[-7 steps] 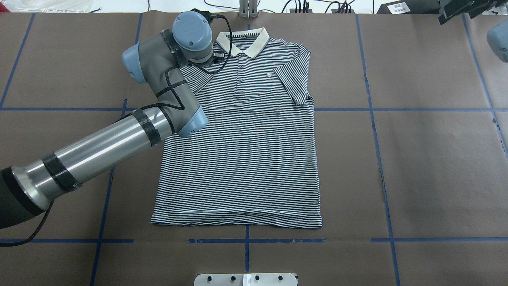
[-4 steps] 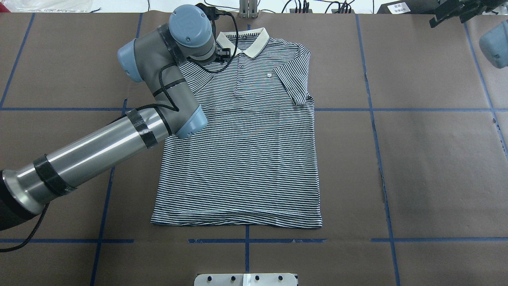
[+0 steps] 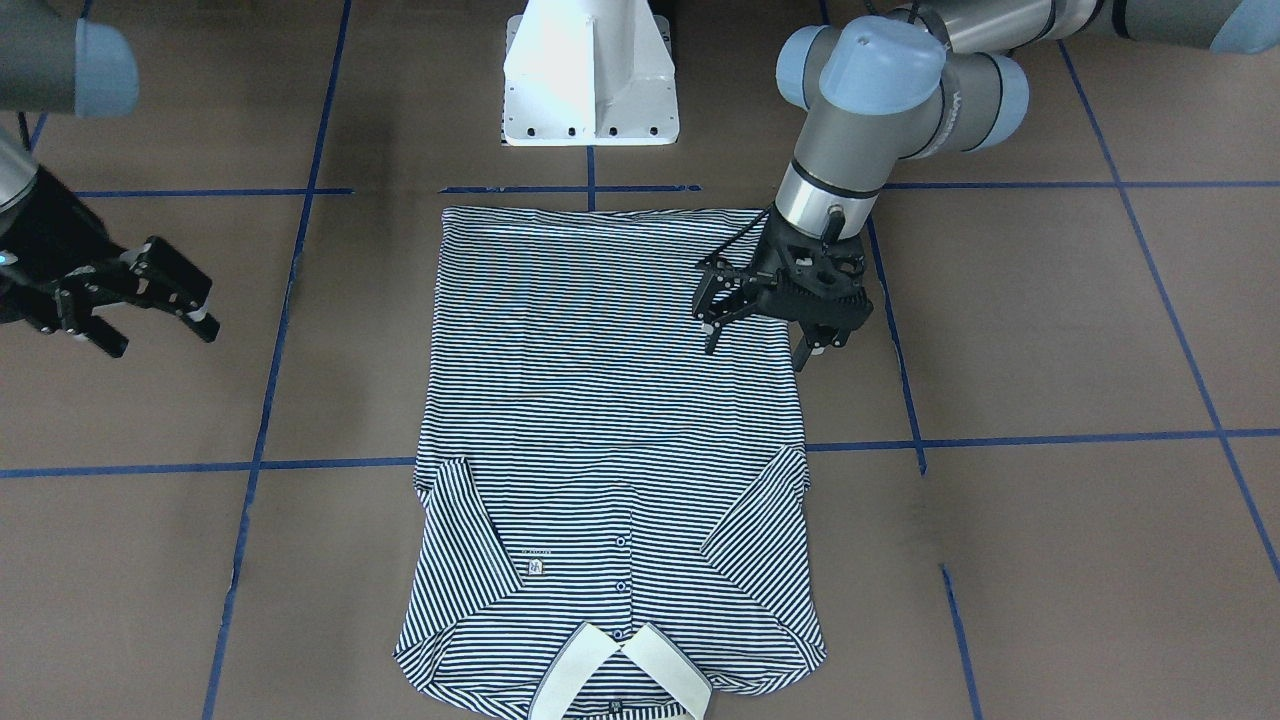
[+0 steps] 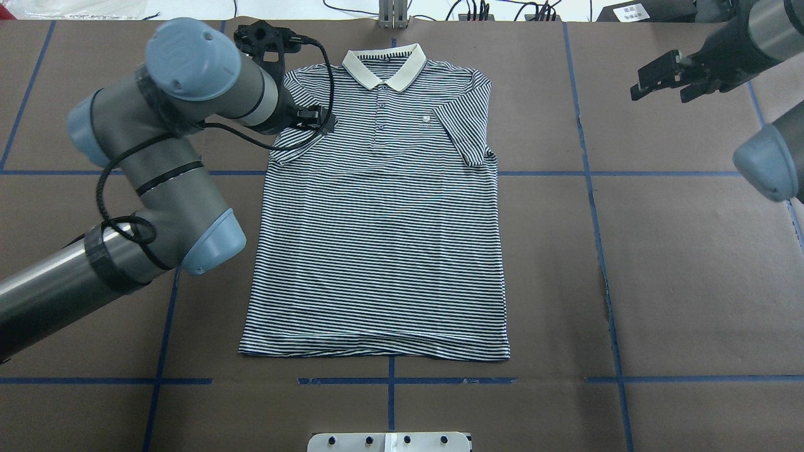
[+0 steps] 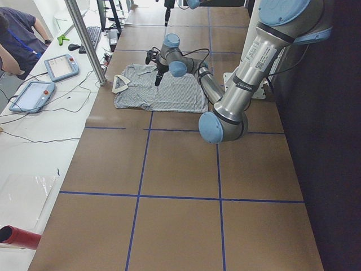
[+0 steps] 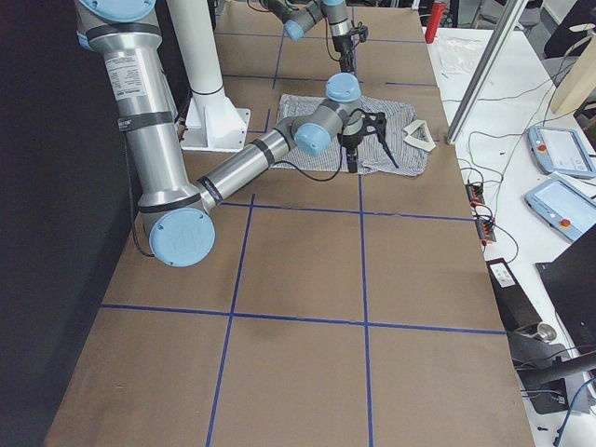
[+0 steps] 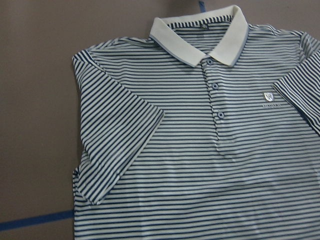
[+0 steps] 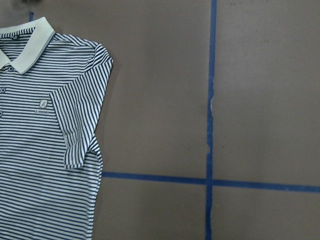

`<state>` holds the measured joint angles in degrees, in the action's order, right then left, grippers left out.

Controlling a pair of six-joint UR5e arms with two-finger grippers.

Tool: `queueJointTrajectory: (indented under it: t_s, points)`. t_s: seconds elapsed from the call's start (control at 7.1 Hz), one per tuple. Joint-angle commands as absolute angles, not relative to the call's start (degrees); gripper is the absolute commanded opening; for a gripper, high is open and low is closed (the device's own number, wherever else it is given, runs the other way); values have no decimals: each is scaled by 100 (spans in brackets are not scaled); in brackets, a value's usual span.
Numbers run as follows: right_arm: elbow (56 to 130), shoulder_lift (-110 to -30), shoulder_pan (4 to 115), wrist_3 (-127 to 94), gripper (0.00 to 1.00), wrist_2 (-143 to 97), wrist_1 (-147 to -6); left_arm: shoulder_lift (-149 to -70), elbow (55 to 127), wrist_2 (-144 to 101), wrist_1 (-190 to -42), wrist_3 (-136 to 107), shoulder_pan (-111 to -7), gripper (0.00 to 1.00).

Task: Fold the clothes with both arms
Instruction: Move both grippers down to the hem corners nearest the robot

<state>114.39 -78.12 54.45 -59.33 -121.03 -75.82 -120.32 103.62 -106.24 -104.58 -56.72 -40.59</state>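
Brown paper ruled with blue tape lines (image 4: 691,173) covers the table (image 4: 691,270) in all my views. I find the left gripper (image 3: 758,345), a black two-finger claw, with its jaws spread and nothing between them. It hangs in the air over the shirt's edge on the robot's left, clear of the cloth. The right gripper (image 4: 666,85), of the same make, also has its jaws apart and empty, and it is held over bare table well off the shirt's other side. Outward from these, the grey metal left arm (image 4: 163,188) and right arm (image 4: 763,160), both with light blue joint caps, come in from opposite sides.

The navy-and-white striped short-sleeved polo shirt (image 4: 389,251) lies flat, front up, at the table's middle. Its hem is toward the white pedestal base (image 3: 590,80) and its cream-white collar (image 4: 384,63) is at the far end. Both sleeves lie turned in over the chest. Small blue buttons (image 4: 380,107) run below the collar, with a small logo patch (image 4: 426,119) beside them.
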Motion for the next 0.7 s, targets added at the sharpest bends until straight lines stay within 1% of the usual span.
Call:
queueJointTrajectory:
  t_s: [0.0,0.14,0.28,0.42,0.56]
  points:
    - [12302,-8077,3203,-8364,100,-9857,-7594,-11018,11368,-10522,-10476,-5975,-3606,100]
    - [12392,-8086,2442,-8872,97,-9348,-7611,-10673,11669,-10103,-10477,-6412,-3229,100]
    - [12471,-8173,1782,-9321,95,-8716,-7646,-10444,11776,-10038,-10477,-6764,-2973,99]
    - [12480,-8261,1445,-9377,95,-8371,-7646,-10302,11769,-9854,-10477,-7324,-2623,76]
    - [12480,-8270,1398,-9378,96,-8324,-7646,-10266,11725,-9722,-10450,-7661,-2376,51]
